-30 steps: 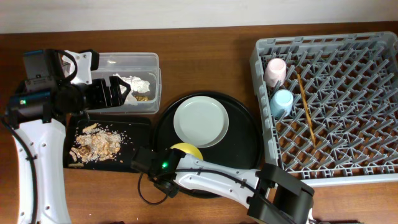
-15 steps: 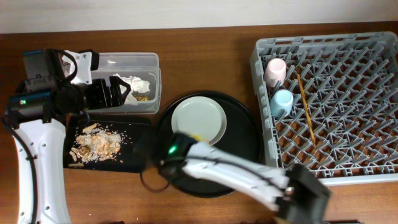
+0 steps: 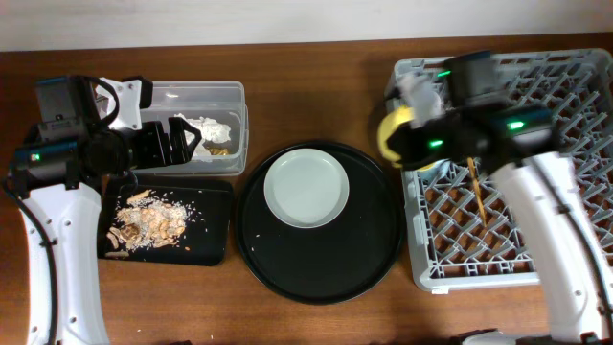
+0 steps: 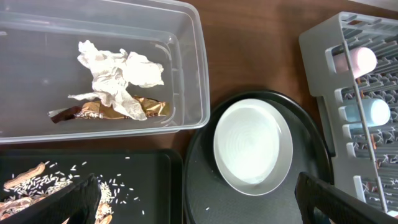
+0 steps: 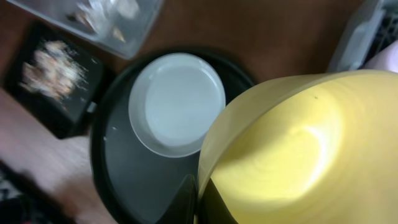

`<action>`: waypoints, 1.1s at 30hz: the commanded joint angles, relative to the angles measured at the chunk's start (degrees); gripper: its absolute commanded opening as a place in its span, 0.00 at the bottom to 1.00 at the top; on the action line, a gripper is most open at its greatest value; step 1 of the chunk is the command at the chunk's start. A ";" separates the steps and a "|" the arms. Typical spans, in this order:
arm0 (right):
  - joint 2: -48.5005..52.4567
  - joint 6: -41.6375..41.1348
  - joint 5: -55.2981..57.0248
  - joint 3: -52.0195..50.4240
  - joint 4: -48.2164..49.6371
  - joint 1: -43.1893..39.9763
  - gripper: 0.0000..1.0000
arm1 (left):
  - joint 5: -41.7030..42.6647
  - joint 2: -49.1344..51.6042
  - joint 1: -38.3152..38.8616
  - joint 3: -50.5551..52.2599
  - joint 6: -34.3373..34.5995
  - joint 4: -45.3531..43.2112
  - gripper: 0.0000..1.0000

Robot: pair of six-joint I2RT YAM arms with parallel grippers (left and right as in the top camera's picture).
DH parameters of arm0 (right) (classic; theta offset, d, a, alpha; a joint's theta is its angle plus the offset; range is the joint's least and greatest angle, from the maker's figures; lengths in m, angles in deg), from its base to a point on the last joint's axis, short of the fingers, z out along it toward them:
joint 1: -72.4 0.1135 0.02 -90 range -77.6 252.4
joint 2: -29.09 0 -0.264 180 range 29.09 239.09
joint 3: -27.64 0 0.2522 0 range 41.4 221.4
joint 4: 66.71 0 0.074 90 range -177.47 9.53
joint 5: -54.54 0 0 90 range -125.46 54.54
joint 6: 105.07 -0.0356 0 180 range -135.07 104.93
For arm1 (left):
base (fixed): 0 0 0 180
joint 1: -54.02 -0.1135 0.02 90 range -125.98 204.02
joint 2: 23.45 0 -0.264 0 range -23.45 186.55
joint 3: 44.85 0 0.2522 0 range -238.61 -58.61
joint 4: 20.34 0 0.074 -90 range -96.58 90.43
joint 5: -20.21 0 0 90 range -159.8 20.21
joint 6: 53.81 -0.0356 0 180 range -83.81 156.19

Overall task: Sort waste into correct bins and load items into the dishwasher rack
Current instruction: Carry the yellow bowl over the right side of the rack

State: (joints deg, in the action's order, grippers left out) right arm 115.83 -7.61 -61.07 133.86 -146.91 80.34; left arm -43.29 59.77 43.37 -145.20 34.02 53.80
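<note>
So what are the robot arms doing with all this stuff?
The right arm's fingers hold the yellow bowl at the dishwasher rack's edge. The pink cup, blue cup and chopsticks lie in the rack; the pale plate waits on the round black tray. The left arm's fingers hang open by the clear tub holding the napkin and wrapper.

Mock kitchen clean-up bench, probably a lab: brown wooden table, grey plastic lattice dishwasher rack, plain pale wall.
</note>
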 commanded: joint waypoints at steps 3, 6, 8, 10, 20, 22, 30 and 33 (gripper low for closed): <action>1.90 11.43 -25.49 0.74 -0.28 -18.36 0.04 | 0.00 -0.61 -0.26 -0.87 -0.50 -0.07 0.99; 3.43 15.10 -31.19 0.70 -1.11 -24.30 0.04 | 0.00 -0.61 -0.28 -0.87 -0.50 -0.07 0.99; 5.66 19.10 -36.50 0.70 -2.29 -29.03 0.04 | 0.00 -0.61 -0.28 -0.87 -0.50 -0.07 0.99; 7.96 19.76 -39.41 0.72 -2.36 -31.80 0.04 | 0.00 -0.61 -0.28 -0.87 -0.48 -0.07 0.99; 22.49 25.33 -45.81 0.72 -1.05 -35.34 0.04 | 0.00 -0.61 -0.28 -0.87 -0.50 -0.07 0.99; 23.58 25.33 -46.21 0.72 -0.15 -35.34 0.04 | 0.00 -0.61 -0.28 -0.87 -0.48 -0.07 0.99; 24.33 25.35 -41.03 0.72 1.75 -35.39 0.04 | 0.00 -0.63 -0.28 -0.87 -0.50 -0.07 0.99; 24.35 25.35 -39.76 0.72 1.99 -35.39 0.04 | 0.00 -0.63 -0.28 -0.87 -0.48 -0.07 0.99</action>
State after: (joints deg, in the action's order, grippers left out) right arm 139.96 16.70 -102.34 133.86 -145.18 45.15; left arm -43.29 59.77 43.37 -145.20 34.02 53.80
